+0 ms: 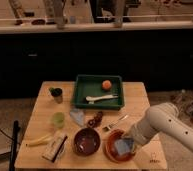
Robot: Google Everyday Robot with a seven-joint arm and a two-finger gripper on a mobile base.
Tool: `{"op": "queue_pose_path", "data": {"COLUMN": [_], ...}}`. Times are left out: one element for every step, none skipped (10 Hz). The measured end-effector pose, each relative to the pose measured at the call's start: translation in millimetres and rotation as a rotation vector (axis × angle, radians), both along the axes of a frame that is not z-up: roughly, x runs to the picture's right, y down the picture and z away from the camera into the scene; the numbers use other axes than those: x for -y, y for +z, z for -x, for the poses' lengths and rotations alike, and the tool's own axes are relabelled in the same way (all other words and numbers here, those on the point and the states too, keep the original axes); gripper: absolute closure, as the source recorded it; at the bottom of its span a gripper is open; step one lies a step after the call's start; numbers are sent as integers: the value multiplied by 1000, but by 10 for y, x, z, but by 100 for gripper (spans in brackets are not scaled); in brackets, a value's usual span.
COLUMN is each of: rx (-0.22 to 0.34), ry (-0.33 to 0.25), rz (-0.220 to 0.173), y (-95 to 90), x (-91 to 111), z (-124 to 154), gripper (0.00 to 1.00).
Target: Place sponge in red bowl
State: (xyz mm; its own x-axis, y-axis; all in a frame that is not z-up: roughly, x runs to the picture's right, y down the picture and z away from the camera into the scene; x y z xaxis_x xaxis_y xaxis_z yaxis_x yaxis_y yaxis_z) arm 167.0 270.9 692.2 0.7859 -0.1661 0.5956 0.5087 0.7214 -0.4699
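Observation:
A red bowl (111, 151) sits at the front right of the wooden table (45, 115). A pale blue sponge (123, 146) is held over it. My gripper (128, 142) is at the end of the white arm (165, 124), which reaches in from the right. It hangs right over the bowl at the sponge. The arm's end hides part of the bowl's right rim.
A dark brown bowl (86, 140) stands left of the red bowl. A green tray (81, 95) at the back holds an orange (106, 84) and a white utensil (101, 98). A fork (115, 122), green cup (58, 119), dark cup (56, 94), banana (38, 141) and boxed item (54, 147) lie around.

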Motion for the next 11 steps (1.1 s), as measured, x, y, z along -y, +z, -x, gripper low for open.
{"op": "queue_pose_path", "data": {"rx": [24, 48, 73, 100, 124, 147, 170, 191, 215, 234, 247], "ry": [-13, -30, -47, -61, -76, -89, -103, -114, -130, -142, -150], "rz": [12, 26, 40, 55, 69, 81, 92, 101, 112, 119, 123], "y": [12, 23, 38, 56, 65, 71, 72, 70, 66, 67, 68], "x": [14, 27, 36, 39, 28, 15, -2, -16, -36, -49, -50], "z": [23, 59, 100, 136, 162, 186, 206, 221, 231, 244, 257], "gripper": [100, 100, 100, 100, 100, 100, 100, 100, 100, 100, 100]}}
